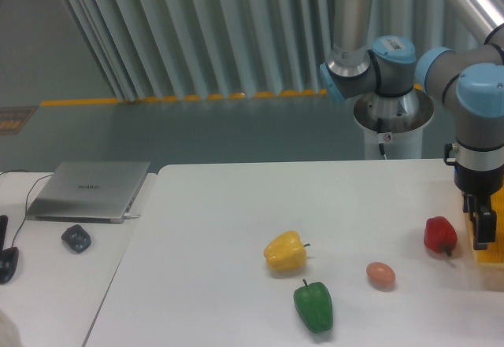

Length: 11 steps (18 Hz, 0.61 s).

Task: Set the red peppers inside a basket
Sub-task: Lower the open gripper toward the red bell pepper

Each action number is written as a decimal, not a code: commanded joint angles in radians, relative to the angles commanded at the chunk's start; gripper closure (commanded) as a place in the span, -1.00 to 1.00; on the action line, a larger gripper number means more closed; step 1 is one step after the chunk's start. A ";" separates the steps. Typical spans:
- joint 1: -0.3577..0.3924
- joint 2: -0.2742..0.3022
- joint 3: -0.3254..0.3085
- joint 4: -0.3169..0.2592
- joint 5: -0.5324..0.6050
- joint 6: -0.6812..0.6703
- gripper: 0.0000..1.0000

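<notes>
- Red pepper (439, 234) sits on the white table (236, 221) at the right side, just left of the gripper (482, 225) and a bit lower than its fingertips; looks apart from them, no contact visible.
- Pepper is small, glossy, deep red, lying on its side with the dark stem pointing toward the near right.
- Gripper hangs straight down off the arm (479, 103) at the far right edge, fingers dark; can't tell if they are spread or pressed together, nothing seen pinched.
- Basket (491, 233) only shows as a yellow-orange strip at the right edge, directly behind the gripper.
- Left to right otherwise: closed laptop (90, 190) and dark mouse (76, 238) on the side desk, yellow pepper (285, 251), green pepper (313, 305) nearer the camera, brown egg (380, 275).
</notes>
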 joint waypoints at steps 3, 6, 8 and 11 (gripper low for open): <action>0.000 0.002 -0.002 0.002 -0.006 -0.001 -1.00; -0.002 0.002 -0.009 0.005 -0.003 -0.005 -1.00; -0.003 0.003 -0.014 0.009 -0.005 -0.021 -1.00; 0.002 0.002 -0.058 0.032 -0.008 -0.166 -1.00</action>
